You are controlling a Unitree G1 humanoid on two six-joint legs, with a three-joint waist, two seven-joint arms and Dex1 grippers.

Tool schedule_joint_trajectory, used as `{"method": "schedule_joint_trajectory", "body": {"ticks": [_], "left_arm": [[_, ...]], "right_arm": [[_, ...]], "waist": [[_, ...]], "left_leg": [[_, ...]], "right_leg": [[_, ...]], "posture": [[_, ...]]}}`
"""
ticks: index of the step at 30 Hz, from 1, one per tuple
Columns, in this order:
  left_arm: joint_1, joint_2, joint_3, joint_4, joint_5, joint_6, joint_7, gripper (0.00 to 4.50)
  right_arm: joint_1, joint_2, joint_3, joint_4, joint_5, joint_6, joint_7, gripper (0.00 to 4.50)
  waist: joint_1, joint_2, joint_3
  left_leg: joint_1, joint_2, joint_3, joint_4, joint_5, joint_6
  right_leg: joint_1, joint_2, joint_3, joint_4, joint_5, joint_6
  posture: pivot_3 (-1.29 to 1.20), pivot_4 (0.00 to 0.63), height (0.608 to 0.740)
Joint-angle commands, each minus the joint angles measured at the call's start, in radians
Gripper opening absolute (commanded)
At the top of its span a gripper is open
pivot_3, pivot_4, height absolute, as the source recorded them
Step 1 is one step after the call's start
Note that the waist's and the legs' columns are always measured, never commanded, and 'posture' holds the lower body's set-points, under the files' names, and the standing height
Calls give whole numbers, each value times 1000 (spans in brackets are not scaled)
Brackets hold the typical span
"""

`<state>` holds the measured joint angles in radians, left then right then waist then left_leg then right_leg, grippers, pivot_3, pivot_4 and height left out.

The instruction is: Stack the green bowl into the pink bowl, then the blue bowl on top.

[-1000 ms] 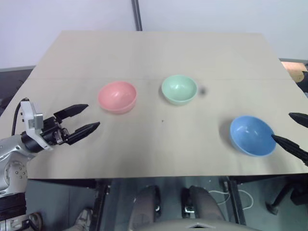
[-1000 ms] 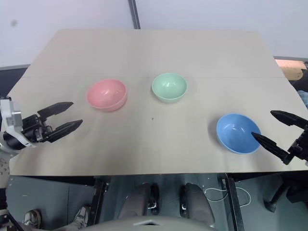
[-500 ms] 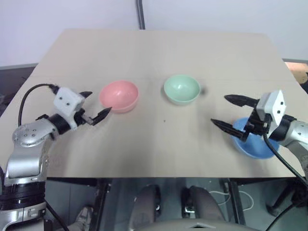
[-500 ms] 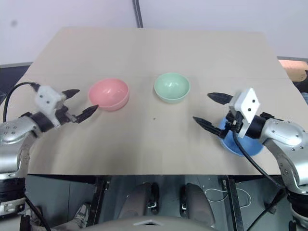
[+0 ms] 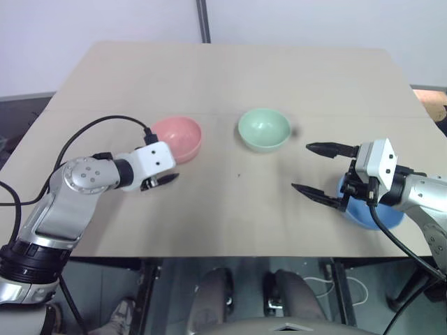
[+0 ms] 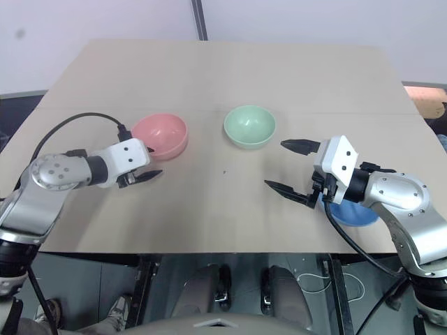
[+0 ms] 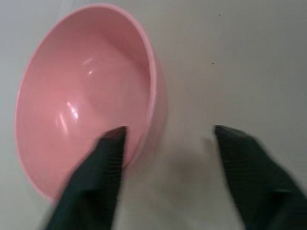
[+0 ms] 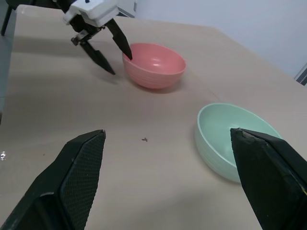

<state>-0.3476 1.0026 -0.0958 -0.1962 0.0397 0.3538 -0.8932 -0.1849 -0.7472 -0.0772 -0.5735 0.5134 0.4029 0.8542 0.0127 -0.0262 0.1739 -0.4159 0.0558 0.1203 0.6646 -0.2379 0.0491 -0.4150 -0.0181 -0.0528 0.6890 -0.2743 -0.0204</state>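
The pink bowl stands upright left of centre on the table. My left gripper is open astride its near rim, with one finger inside the bowl and the other outside on the table side. The green bowl sits upright to the right of the pink one, untouched. My right gripper is wide open and holds nothing, hovering a short way in front and to the right of the green bowl. The blue bowl rests near the table's front right, partly hidden behind my right wrist.
The tan table has open surface across its back half and between the bowls. Its front edge runs beneath both arms. A dark pole rises behind the far edge. A black cable loops over my left forearm.
My left gripper has swung right to the pink bowl, rolled over, and narrowed around its rim. My right gripper came in from the table's right edge past the blue bowl toward the green bowl.
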Motion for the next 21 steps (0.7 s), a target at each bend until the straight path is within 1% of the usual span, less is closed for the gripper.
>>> {"method": "schedule_joint_trajectory", "body": {"ticks": [1, 3, 7, 10, 15, 18, 21], "left_arm": [[-59, -20, -25, 36, 33, -44, -6, 846], [-78, -30, -38, 59, 44, -69, -9, 73], [-102, -52, -47, 66, 26, -89, -44, 73], [-103, -71, -47, -19, -52, -78, -118, 73], [-76, -78, -105, -131, -117, -154, -251, 73], [-118, -107, -161, -120, -108, -190, -300, 73], [-172, -142, -203, -92, -89, -182, -326, 73]], "right_arm": [[-6, -2, -20, -28, -1, -20, -5, 4500], [2, -4, -26, -33, 0, -18, -9, 4500], [22, -12, -37, -38, -10, -23, -14, 4500], [29, -10, -52, -43, -4, -15, -25, 4500], [33, -11, -57, -34, -16, -24, -30, 4500], [28, -7, -60, -34, -15, -18, -41, 4500], [31, -8, -60, -38, -19, -18, -47, 4500]], "waist": [[1, 0, 0], [1, 0, 0], [0, 0, 0], [0, 0, 0], [0, 0, 0], [0, 0, 0], [1, 0, 0]], "left_leg": [[0, 0, 0, 0, 0, 0], [0, 0, 0, 1, 0, 0], [0, 0, 0, 1, 0, 0], [0, 0, 0, 2, 0, 0], [0, 0, 0, 4, 0, 0], [1, 0, 0, 4, 0, 0], [1, 0, 0, 5, 0, 0]], "right_leg": [[0, 0, 0, 0, 0, 0], [0, 0, 0, 1, 0, 0], [0, 0, 0, 2, 1, -1], [0, 0, 0, 3, 1, -1], [0, 0, 0, 4, 0, -1], [0, 0, 0, 6, 0, 0], [0, 1, 0, 6, 0, 1]], "posture": [[0, 150, 740], [0, 150, 740], [0, 150, 740], [0, 150, 740], [0, 150, 740], [0, 150, 740], [0, 150, 740]]}}
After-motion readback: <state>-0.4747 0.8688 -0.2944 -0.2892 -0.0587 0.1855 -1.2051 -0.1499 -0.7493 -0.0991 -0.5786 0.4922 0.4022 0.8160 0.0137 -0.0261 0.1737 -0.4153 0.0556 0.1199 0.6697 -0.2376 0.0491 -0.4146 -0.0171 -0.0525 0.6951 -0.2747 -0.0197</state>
